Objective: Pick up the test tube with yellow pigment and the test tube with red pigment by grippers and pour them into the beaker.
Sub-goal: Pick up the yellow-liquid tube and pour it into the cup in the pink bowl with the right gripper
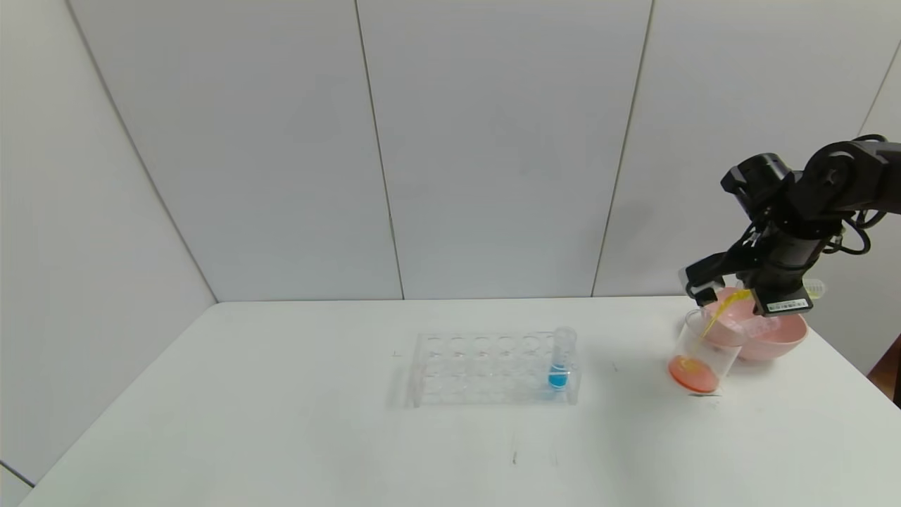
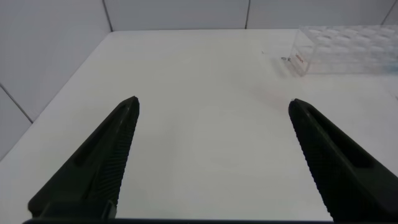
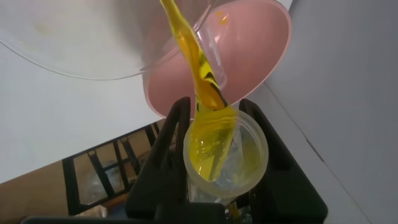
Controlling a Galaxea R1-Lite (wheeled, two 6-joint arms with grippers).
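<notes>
My right gripper point(image 1: 747, 292) is shut on the test tube with yellow pigment point(image 1: 811, 288) and holds it tipped over the beaker point(image 1: 704, 352). In the right wrist view the fingers point(image 3: 169, 134) clamp the tube's open mouth point(image 3: 227, 155), and a yellow stream point(image 3: 193, 56) runs from it into the beaker point(image 3: 93, 50). The beaker stands on the table's right side with red-orange liquid in its bottom. No tube with red liquid shows. My left gripper point(image 2: 213, 109) is open and empty over bare table, out of the head view.
A pink bowl point(image 1: 774, 338) sits right behind the beaker, with a clear empty tube point(image 1: 764, 325) lying in it. A clear rack point(image 1: 493, 370) at the table's middle holds one blue-liquid tube point(image 1: 561, 359). The table's right edge is close to the bowl.
</notes>
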